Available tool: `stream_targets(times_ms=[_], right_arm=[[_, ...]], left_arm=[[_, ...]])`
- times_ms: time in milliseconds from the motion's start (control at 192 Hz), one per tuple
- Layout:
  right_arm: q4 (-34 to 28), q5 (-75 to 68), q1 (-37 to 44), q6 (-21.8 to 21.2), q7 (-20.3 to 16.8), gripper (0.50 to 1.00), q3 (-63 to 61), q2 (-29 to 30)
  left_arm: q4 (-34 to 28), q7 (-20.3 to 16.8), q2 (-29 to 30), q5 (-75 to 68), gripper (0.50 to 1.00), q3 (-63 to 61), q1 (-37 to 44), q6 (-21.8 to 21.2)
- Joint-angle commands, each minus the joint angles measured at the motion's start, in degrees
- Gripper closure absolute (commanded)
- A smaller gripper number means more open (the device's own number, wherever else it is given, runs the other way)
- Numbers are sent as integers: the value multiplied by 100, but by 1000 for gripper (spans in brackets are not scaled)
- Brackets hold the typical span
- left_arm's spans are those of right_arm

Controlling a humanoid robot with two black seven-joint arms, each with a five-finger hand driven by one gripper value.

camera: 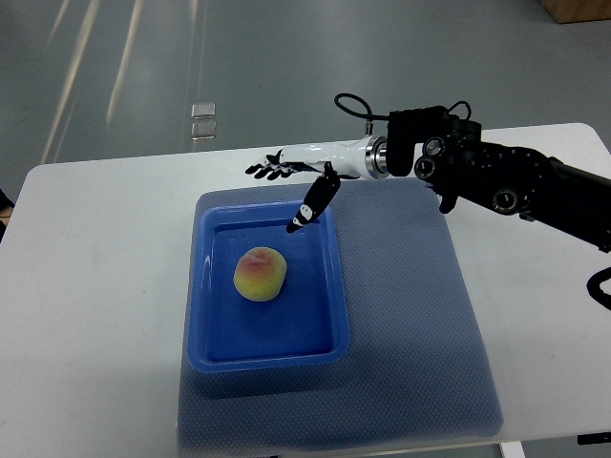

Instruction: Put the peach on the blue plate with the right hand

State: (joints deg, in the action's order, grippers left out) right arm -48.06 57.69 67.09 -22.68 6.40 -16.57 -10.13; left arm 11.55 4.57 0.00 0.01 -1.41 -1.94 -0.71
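A yellow-pink peach (261, 274) lies inside the blue rectangular plate (214, 354), left of its middle. My right hand (284, 186) hovers over the plate's far edge, up and to the right of the peach, with its arm coming in from the right. Its fingers (267, 169) are spread flat and the thumb (311, 208) points down toward the plate. The hand holds nothing and does not touch the peach.
The plate sits on a blue-grey mat (410, 324) on a white table (91, 315). The black right forearm (516, 186) spans the table's far right. Grey floor lies beyond the far edge.
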Motion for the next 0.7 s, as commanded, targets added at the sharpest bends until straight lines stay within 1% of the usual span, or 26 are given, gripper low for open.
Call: stream_targets(times_ms=[0, 21, 26, 151, 256, 313, 381, 428, 433, 496, 580, 695], right_arm=[[-2, -469, -205, -8, 2, 568, -831, -244], [-2, -469, -205, -8, 2, 568, -831, -244], [16, -904, -545, -8, 11, 568, -1414, -314], [60, -2164, -1549, 10, 169, 568, -3018, -253], [104, -3018, -2192, 54, 345, 568, -3907, -183], [148, -3597, -2525, 62, 459, 568, -4284, 37], [349, -4151, -2719, 62, 625, 568, -4548, 257], [350, -4152, -2719, 62, 626, 568, -4548, 257], [628, -4430, -2745, 62, 774, 568, -4670, 361], [939, -4635, -2780, 36, 916, 568, -4680, 424], [1141, -4714, -2833, 27, 986, 568, -4680, 503], [1176, -4714, -2842, 36, 995, 568, -4689, 564]], left_arm=[[14, 0, 0, -1, 500, 0, 1, 1], [14, 0, 0, -1, 500, 0, 1, 1], [14, 0, 0, -10, 500, 0, 1, 1], [22, 0, 0, -10, 500, 0, 1, 1], [22, 0, 0, -10, 500, 0, 1, 1], [22, 0, 0, -10, 500, -9, 1, 1], [22, 0, 0, -10, 500, -9, 1, 1], [22, 0, 0, -10, 500, -9, 1, 1], [22, 0, 0, -10, 500, -9, 1, -8], [22, 0, 0, -10, 500, -9, 1, -8], [22, 0, 0, -10, 500, -9, 1, -8], [14, 0, 0, -10, 500, -9, 1, -8]])
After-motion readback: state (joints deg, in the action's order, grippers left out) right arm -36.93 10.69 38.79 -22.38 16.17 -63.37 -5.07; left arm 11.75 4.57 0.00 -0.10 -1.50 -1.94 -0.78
